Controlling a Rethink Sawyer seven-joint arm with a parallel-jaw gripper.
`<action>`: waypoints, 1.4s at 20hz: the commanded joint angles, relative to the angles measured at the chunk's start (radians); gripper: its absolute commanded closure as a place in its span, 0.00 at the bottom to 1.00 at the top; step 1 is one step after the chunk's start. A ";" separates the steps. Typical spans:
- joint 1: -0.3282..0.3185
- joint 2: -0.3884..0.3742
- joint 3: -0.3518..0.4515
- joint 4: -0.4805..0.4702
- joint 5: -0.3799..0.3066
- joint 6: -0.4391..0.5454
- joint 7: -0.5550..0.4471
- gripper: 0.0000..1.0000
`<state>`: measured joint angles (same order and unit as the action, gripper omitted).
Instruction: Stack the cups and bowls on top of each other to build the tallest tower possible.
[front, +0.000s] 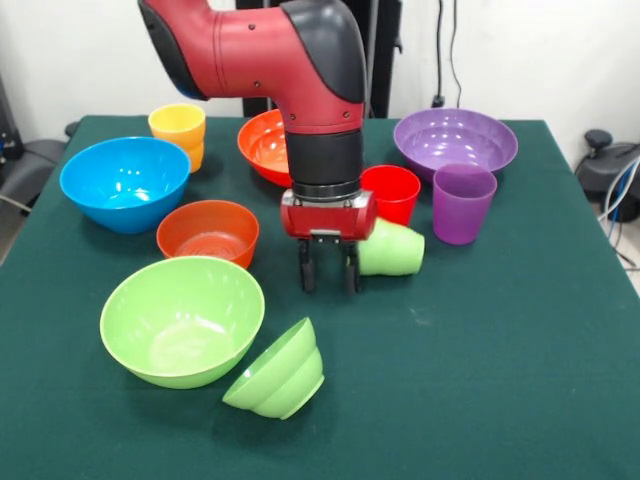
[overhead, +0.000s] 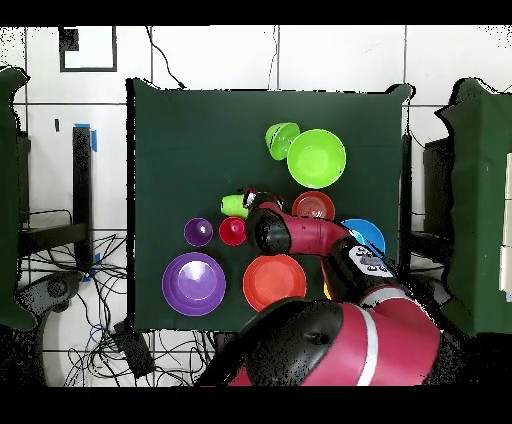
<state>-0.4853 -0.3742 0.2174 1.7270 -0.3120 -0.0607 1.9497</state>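
My gripper (front: 328, 272) hangs open and empty just above the cloth, fingers pointing down. A light green cup (front: 392, 248) lies on its side close beside it; it also shows in the overhead view (overhead: 234, 205). The red cup (front: 390, 192) and purple cup (front: 463, 203) stand upright behind it. The yellow cup (front: 178, 128) stands at the back. The blue bowl (front: 125, 183), small orange-red bowl (front: 208, 232), large light green bowl (front: 182, 320) and purple bowl (front: 455, 140) sit upright. The large orange bowl (front: 265, 145) is partly hidden by the arm. The small light green bowl (front: 278, 370) lies tipped on its side. No tower stands.
The green-covered table (front: 500, 380) has open cloth at its front on the purple cup's side. In the overhead view the arm (overhead: 330, 240) covers the yellow cup and part of the blue bowl (overhead: 365, 233). Cables lie on the floor beyond the table (overhead: 100, 330).
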 joint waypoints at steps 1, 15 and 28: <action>-0.008 0.010 0.161 0.079 0.006 0.144 0.069 0.00; -0.096 -0.027 0.243 0.166 0.054 0.186 0.103 0.00; -0.179 -0.031 0.320 0.227 0.062 0.222 0.073 0.00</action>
<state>-0.6283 -0.4126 0.4426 1.9056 -0.2820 0.0312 1.9497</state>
